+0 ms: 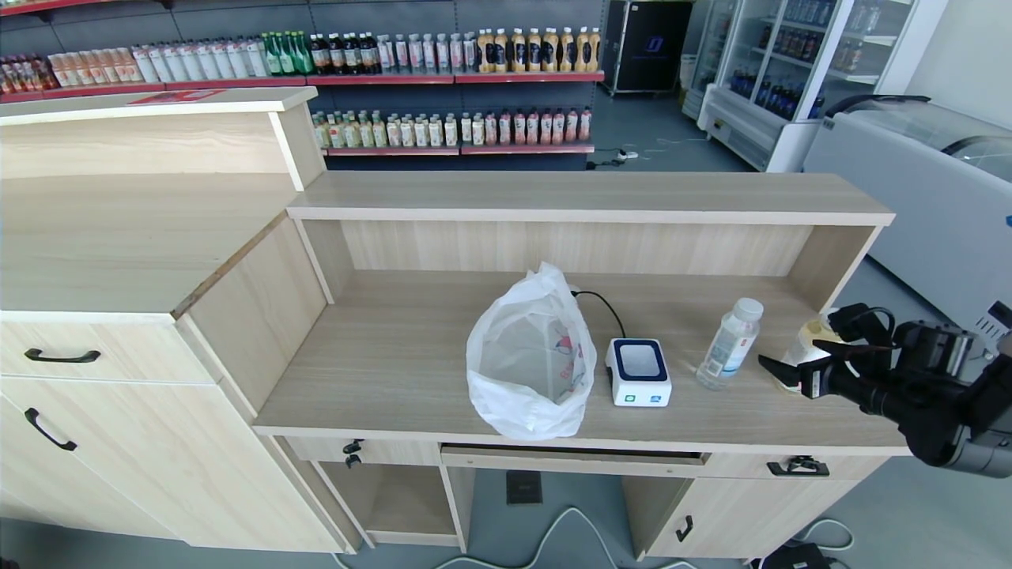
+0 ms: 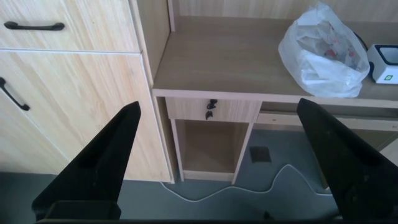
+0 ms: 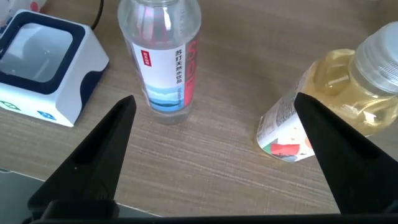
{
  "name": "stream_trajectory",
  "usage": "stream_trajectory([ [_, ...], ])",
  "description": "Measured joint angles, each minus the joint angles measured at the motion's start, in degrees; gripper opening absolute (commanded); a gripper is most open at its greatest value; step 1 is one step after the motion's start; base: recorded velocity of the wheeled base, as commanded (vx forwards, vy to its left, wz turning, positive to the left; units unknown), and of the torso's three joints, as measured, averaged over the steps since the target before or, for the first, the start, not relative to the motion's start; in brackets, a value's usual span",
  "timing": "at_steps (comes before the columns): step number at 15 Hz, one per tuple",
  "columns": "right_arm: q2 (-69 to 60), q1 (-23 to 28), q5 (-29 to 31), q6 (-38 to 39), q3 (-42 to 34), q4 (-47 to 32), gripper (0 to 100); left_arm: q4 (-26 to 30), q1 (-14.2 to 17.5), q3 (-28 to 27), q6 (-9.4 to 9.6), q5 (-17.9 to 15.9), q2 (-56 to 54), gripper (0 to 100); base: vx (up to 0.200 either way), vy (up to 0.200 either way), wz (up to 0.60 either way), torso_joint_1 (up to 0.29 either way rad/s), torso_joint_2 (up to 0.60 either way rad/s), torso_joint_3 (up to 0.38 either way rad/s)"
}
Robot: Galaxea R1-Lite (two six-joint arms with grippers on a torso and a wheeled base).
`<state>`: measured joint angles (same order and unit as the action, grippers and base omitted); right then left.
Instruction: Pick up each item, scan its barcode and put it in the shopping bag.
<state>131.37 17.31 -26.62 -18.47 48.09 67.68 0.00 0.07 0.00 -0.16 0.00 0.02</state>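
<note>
The right gripper (image 3: 214, 106) hangs spread wide and holds nothing. There are two bottles on the counter (image 1: 395, 356). One yellow drink bottle (image 3: 329, 99) is just ahead of one of its fingers, and one clear water bottle (image 1: 729, 344) stands near, ahead of the other. Beyond that bottle sits one scanner (image 1: 639, 371), then one shopping bag (image 1: 530, 356). The left gripper (image 2: 219, 104) is also spread and empty, well apart from the bag.

Counter (image 1: 395, 356): pale wood grain. Bag (image 1: 530, 363): translucent white, red print. Scanner (image 1: 639, 371): white, navy frame, green marks. Bottle (image 1: 729, 344): clear, white cap, red-and-blue label. Second bottle (image 3: 336, 87): yellow liquid.
</note>
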Motion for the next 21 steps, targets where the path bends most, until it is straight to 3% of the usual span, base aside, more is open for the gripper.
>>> stream_trajectory([
  [21,12.2,-5.5,-0.2,2.1,17.0,0.1,100,0.0,0.0,0.0,0.00,0.0,0.0,100,0.000,0.000,0.00,0.000,0.00,0.000],
])
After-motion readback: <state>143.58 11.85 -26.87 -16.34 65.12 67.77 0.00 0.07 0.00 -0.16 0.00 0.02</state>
